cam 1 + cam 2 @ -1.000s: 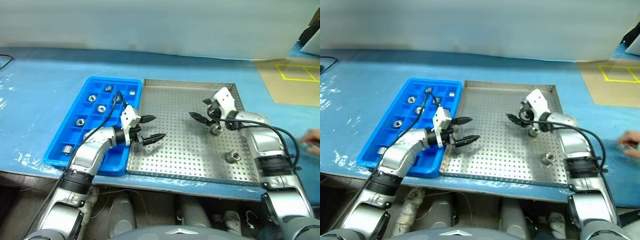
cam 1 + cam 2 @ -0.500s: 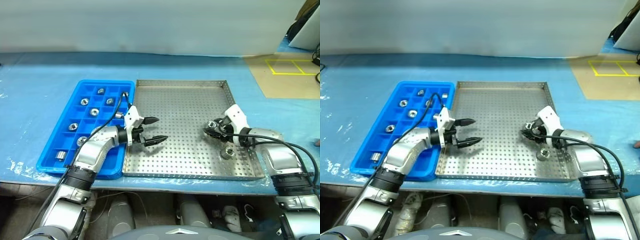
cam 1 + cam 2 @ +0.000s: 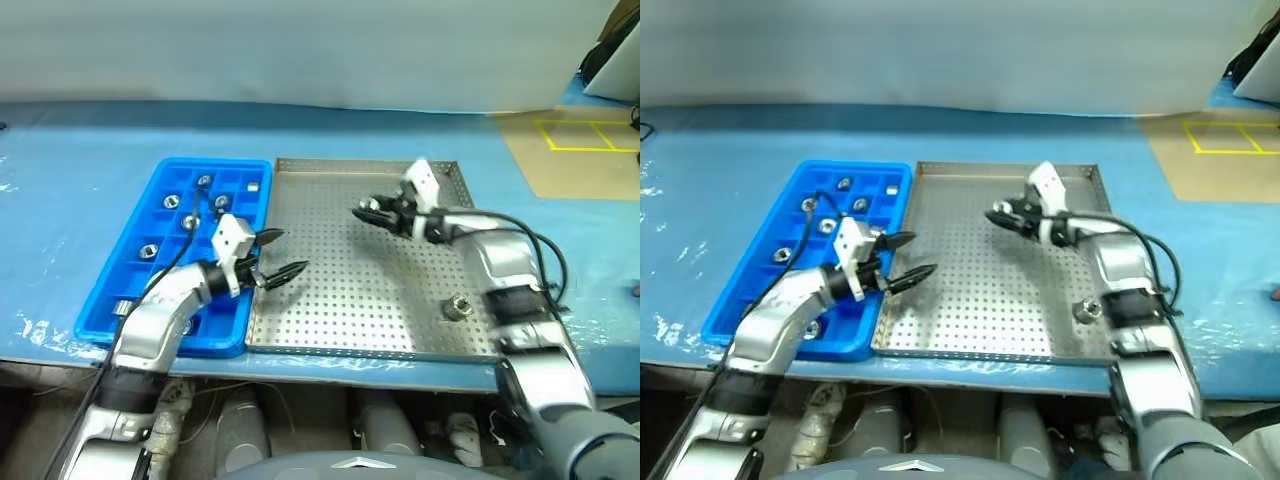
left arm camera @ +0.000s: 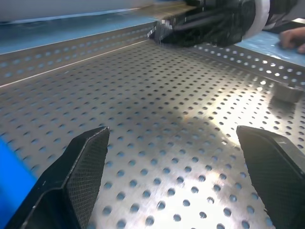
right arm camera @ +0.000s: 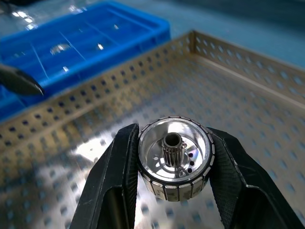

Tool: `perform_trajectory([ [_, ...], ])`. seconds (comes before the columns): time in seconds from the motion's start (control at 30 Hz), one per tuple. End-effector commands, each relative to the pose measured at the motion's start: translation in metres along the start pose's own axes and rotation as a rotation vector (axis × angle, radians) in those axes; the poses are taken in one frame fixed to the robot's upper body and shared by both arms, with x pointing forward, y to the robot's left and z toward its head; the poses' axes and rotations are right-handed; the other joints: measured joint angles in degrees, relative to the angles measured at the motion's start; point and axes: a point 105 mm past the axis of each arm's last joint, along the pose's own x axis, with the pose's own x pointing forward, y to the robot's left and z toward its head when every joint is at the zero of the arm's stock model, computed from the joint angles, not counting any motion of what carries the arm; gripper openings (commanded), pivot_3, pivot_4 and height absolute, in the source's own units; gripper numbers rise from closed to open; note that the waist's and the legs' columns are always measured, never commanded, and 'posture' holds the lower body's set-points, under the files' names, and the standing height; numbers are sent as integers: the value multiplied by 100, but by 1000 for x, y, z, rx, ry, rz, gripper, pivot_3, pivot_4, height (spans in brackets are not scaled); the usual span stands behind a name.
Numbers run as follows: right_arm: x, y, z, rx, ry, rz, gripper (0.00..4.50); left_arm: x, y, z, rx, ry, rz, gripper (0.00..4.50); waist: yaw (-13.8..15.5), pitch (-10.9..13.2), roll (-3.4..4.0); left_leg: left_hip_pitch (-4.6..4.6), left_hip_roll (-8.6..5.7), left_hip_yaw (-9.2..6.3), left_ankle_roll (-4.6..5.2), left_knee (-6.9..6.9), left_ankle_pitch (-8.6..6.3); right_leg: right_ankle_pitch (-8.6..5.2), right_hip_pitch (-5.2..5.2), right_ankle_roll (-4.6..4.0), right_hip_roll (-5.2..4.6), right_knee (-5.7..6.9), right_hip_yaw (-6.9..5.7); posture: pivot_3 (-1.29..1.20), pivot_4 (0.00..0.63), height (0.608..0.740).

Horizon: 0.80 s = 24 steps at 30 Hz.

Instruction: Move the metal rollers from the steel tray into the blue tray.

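A: Right claw?

B: Clamped on one metal roller, a finger pressed to each side of its rim, bore and toothed hub facing the wrist camera. Arm reaches from 4 o'clock, forearm bent inward, claw pointing toward 9 o'clock, held over the far half of the steel tray.

A: Left claw?

B: Spread wide, nothing between the fingers. Arm comes up from 7 o'clock, elbow low, claw roughly level and pointing toward 3 o'clock across the steel tray's near-left edge, beside the blue tray.

A: Other rollers?

B: One loose roller on the steel tray floor at about 4 o'clock. Several more in blue tray cells; exact count unclear, possibly seven. Both trays sit side by side on the blue worktop.
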Motion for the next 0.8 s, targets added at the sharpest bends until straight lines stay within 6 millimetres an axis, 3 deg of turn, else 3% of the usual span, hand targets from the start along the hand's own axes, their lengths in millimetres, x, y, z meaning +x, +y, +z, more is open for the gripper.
perform_trajectory([
  [0.03,41,29,31,-52,-85,204,1701,-39,7,18,55,-29,192,4500,101,2,-4,-11,-1,-1,-1,-6,1,-1,-14,-1,0,1,-10,286,150,740],
  [0.2,82,55,44,-66,-127,327,1701,-77,-3,17,56,1,376,4500,628,4,-1,-58,10,-11,-3,-32,1,-20,-42,-25,-6,-15,-61,482,150,740],
  [0.37,104,68,33,-101,-73,363,1701,-100,-21,15,34,20,504,4500,1215,8,0,-99,15,-30,5,-32,-5,-27,-30,-32,-21,-48,-110,610,150,740],
  [0.5,106,70,14,-137,8,386,1701,-104,-30,9,14,43,539,4500,1546,13,8,-98,21,-44,2,-32,-4,-30,-17,-25,-23,-48,-109,623,150,740],
  [0.67,104,64,-2,-166,59,355,1701,-93,-26,9,17,48,488,4500,1777,21,23,-87,21,-57,-12,-42,4,-33,-33,-19,-17,-8,-104,560,150,740],
  [0.8,98,54,-12,-173,75,300,3045,-79,-20,13,24,37,425,4500,1779,20,24,-81,17,-62,-22,-46,10,-33,-37,-19,-16,8,-104,480,150,740],
])
